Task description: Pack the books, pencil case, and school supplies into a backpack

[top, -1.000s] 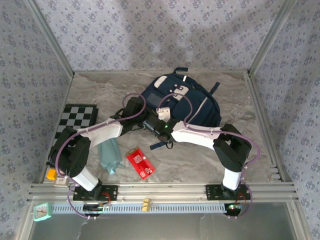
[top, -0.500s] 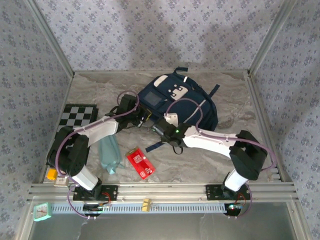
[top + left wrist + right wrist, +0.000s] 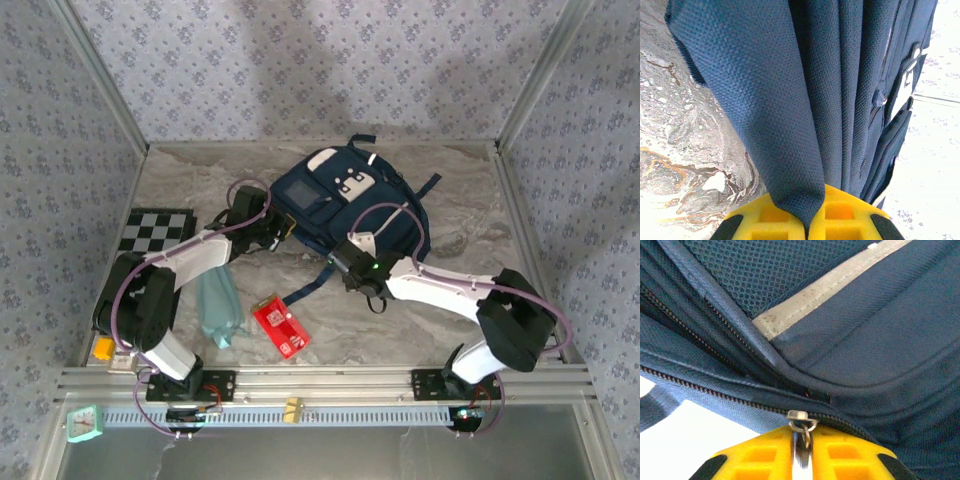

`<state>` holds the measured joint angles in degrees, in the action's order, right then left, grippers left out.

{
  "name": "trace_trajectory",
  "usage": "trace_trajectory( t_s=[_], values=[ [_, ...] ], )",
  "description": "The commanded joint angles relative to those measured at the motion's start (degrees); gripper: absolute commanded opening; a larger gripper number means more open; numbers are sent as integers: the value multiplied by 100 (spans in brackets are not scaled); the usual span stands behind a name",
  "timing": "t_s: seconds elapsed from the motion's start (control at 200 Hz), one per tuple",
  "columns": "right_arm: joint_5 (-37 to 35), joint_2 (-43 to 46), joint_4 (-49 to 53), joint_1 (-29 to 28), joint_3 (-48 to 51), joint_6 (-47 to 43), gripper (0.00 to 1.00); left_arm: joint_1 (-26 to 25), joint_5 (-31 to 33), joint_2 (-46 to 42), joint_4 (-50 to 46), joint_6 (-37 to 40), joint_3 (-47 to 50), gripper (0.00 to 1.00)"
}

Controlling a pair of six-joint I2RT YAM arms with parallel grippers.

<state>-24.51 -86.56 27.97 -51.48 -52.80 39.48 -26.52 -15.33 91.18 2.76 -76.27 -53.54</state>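
1. The step in hand is opening the backpack [image 3: 340, 200], which lies flat on the marble table [image 3: 190, 180] toward 12 o'clock from the arm bases, with its white patches facing up.
2. The left gripper [image 3: 807, 220] is at the bag's 9 o'clock edge. Its yellow fingers [image 3: 770, 220] are pressed together on a fold of the navy fabric (an anchoring hold, by my reading, so the bag does not slide).
3. The right gripper [image 3: 802, 445] is at the bag's 6 o'clock edge. Its fingers [image 3: 837, 455] sit close on either side of the metal zipper pull [image 3: 802, 426]. Whether they pinch its tab, and how firmly, I cannot tell.
4. In the right wrist view the zipper teeth to the left of the pull look meshed, but a small dark gap shows just above it, so I judge the compartment partly unzipped.
5. The pencil case [image 3: 217, 305] lies at about 8 o'clock from the bag, just beside the left arm. The red packet [image 3: 281, 326] lies at 7 o'clock, apart from both the case and the bag (neither is packed yet).
6. The next move calls for a mouth wide enough to take the long pouch. That means running the pull further along its track or lifting the flap while the left pinch resists, then reaching toward 8 o'clock for the case.
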Motion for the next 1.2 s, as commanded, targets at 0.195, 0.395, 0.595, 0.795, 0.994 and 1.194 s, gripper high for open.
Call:
trace_trajectory(
  t_s=[0.195, 0.395, 0.595, 0.795, 0.994, 1.194],
  values=[
    [-112, -492, -516, 86, -67, -500, 23, 7, 7, -132, 233, 101, -380, 0],
    [-253, -289, -466, 33, -72, -588, 9, 16, 22, -110, 225, 177, -384, 0],
    [-566, 133, 715, 34, -114, -128, 0, 334, -47, 126, -136, 680, -784, 0],
    [-646, 790, 1904, 122, 153, 192, 0, 847, -303, 998, -758, 1457, -1817, 0],
    [-446, 1090, 2321, 151, 22, 175, 0, 1181, -936, 1900, -410, 1475, -2400, 0],
    [1101, 574, 671, 7, -490, -235, 0, 1026, -1471, 2467, -391, 1704, -3095, 7]
  ],
)
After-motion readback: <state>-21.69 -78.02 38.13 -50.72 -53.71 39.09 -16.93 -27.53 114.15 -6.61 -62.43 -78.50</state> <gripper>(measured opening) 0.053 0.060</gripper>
